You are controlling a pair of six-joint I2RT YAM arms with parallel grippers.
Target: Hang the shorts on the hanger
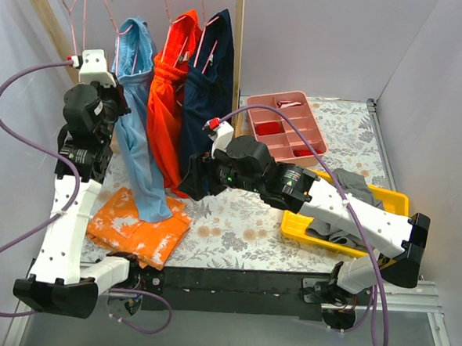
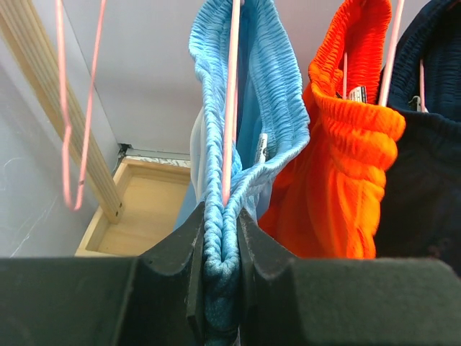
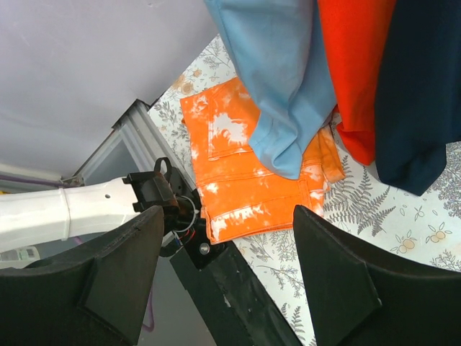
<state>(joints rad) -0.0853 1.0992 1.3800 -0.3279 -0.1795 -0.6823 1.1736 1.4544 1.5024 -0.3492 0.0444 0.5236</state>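
Grey walls (image 1: 318,37) back a wooden rack (image 1: 237,48) where the shorts (image 1: 135,144) hang on the hanger (image 2: 230,108). Left claw (image 2: 221,227) is clenched on their waistband; right claw (image 3: 227,249) stands released, empty, near the hanging legs.

The left arm (image 1: 65,210) rises steeply from its base at the near edge, with its wrist lifted high. The left claw (image 2: 220,241) points sideways, its fingers pinched close on the gathered waistband of the shorts (image 2: 277,86). The right arm (image 1: 354,216) stretches low toward the left. The right claw (image 3: 227,238) has its fingers spread wide and holds nothing.
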